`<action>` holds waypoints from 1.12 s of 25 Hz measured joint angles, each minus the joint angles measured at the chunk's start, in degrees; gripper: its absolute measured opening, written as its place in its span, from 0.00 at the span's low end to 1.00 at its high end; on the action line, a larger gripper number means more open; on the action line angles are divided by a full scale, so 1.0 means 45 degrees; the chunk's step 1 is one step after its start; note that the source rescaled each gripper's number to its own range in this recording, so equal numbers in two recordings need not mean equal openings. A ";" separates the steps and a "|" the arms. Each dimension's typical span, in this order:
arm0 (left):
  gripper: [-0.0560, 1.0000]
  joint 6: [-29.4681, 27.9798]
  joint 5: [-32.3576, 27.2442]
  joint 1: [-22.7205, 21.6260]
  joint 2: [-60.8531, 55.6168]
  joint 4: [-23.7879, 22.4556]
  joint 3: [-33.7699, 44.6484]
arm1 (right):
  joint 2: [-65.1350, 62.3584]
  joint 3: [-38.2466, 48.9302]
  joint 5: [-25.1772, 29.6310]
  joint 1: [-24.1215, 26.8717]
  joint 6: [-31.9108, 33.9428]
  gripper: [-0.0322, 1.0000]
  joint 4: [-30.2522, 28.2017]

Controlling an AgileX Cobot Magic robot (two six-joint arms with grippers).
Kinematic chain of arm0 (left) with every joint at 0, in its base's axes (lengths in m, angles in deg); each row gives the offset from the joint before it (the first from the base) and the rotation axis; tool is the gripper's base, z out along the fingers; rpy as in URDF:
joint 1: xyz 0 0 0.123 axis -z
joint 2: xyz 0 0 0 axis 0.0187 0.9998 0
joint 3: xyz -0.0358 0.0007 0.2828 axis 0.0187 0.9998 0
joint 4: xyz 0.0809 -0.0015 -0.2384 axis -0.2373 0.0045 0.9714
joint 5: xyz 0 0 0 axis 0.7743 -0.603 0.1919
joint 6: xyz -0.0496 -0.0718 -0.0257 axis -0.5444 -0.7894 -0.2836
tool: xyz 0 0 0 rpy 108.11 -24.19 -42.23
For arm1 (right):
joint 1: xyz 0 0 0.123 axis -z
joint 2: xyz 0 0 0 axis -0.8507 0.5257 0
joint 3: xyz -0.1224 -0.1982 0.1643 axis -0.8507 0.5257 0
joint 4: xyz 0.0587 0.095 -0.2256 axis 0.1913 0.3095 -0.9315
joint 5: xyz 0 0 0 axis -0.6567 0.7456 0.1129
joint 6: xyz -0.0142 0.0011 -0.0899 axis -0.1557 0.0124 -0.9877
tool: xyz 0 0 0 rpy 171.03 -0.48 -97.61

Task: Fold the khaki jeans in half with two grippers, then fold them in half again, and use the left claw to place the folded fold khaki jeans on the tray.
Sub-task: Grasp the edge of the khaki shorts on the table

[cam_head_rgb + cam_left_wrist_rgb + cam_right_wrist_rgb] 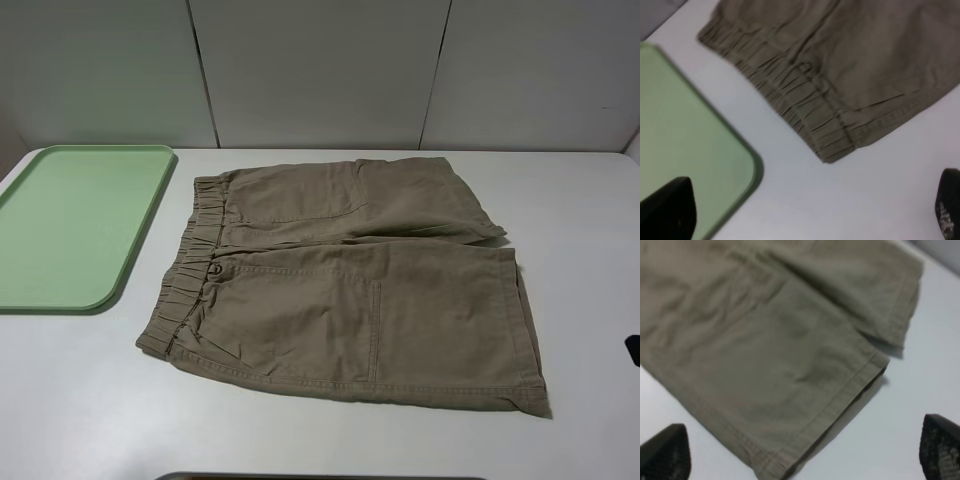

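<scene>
Black fingertips (pixel 667 212) of the left claw (pixel 807 217) fill the corners of the left wrist view. Jaws spread wide, released, nothing between them. One tip hangs over the tray's rounded corner, the other over bare table.

Right gripper (pixel 802 460): likewise spread wide, gripping nothing. A leg hem lies below, between its fingertips (pixel 940 447). Cannot tell whether they touch the cloth.

Khaki jeans (pixel 340 290): shorts in khaki-tan cloth, unfolded, spread flat in the middle of the white table (pixel 90 410).
- Gathered elastic waistband (pixel 190 270) faces the tray; both leg hems point the opposite way.
- Small button (pixel 215 268) just inside the waistband.
- One stitched patch pocket shows on each leg.
- Cloth mildly creased. The far leg's hem is rumpled and its corner turned; the near leg lies flatter and wider.

Tray (pixel 70 220): pale mint green, low rim, rounded corners, on the left of the overhead view. It sits beside the waistband but apart from it, with a strip of table between.

Grey wall panels (pixel 320 70) stand behind the table. A dark edge (pixel 320 477) shows at the near border of the overhead view, too little of it to identify.
</scene>
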 joint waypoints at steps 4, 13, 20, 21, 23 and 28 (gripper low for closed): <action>0.96 0.1171 0.0934 0.0810 0.1982 0.0084 0.0000 | 0.2203 0.0000 -0.0567 -0.1019 -0.0439 1.00 -0.0856; 0.96 0.1615 0.2226 0.2390 0.6617 -0.1376 0.0000 | 0.6232 0.0000 -0.0968 -0.2854 -0.0648 1.00 -0.3027; 0.96 0.1629 0.3759 0.2692 0.9605 -0.1943 0.0000 | 0.8265 0.1005 -0.3088 -0.2886 -0.0817 1.00 -0.3520; 0.96 0.1629 0.3980 0.2692 0.9934 -0.1943 0.0000 | 0.8411 0.1509 -0.3614 -0.2886 -0.0928 1.00 -0.3747; 0.96 0.1629 0.4488 0.2701 1.0662 -0.1945 0.0000 | 0.8506 0.2458 -0.4611 -0.2886 -0.1296 1.00 -0.4384; 0.96 0.1665 0.6023 0.2701 1.2141 -0.1957 -0.0010 | 0.8312 0.3793 -0.7102 -0.2886 -0.1500 1.00 -0.6065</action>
